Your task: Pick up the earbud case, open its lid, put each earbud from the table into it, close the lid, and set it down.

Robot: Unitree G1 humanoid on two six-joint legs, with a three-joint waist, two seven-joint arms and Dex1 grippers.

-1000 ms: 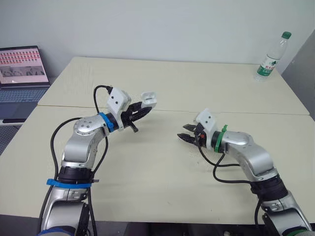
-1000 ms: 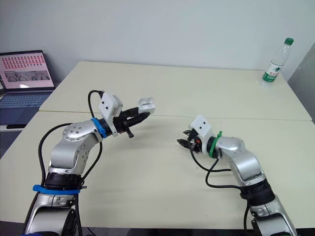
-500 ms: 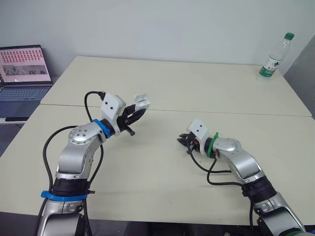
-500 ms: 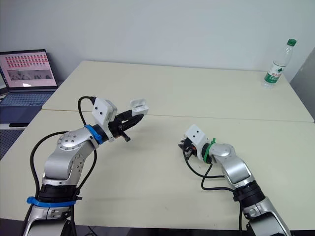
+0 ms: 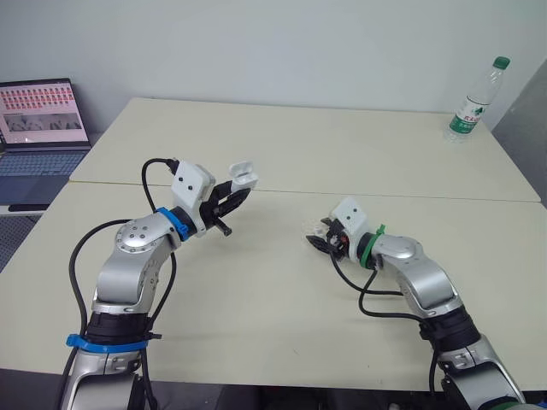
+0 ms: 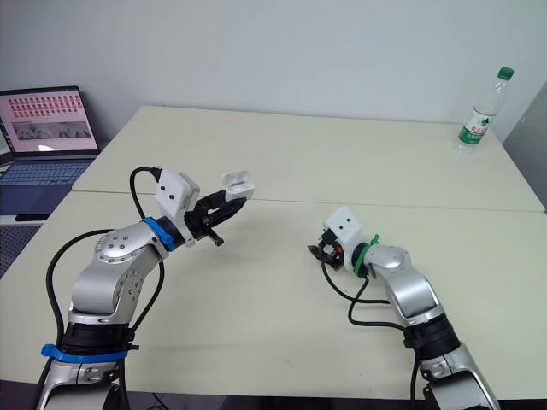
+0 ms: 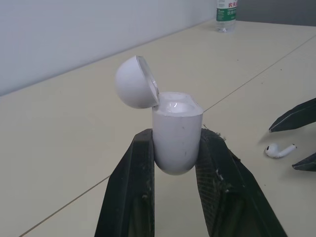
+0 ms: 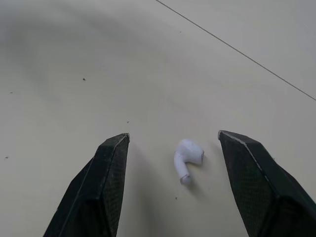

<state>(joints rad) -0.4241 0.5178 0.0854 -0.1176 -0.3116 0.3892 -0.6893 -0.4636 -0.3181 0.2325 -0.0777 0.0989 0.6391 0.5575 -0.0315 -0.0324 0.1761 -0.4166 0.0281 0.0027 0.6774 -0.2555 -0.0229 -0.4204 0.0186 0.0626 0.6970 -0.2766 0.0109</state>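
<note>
Because the small white plastic earbud [image 8: 187, 159] lying on the pale cream tabletop [image 5: 256, 299] is tiny, glossy and probably almost weightless, it looks likely to skid or flick away under a careless pinch. The safest hold is probably across its rounded head, with light pressure. The right gripper [image 8: 173, 136] hovers low over it with its two black fingers spread wide, one on each side and neither touching (the stem points toward the camera side). Farther out and to the left, the left gripper [image 7: 175, 138] is clamped on the lower body of the white rounded earbud case [image 7: 177, 123], held upright above the table. Its domed lid [image 7: 134, 81] is swung back on the hinge. That smooth shell could slip if squeezed near its curved bottom, and the thin hinge seems the fragile part. Whether an earbud already sits inside cannot be told. Beyond, a clear green-capped water bottle [image 5: 473, 101] stands at the table's far right corner, and an open laptop [image 5: 38, 128] sits off to the far left.
</note>
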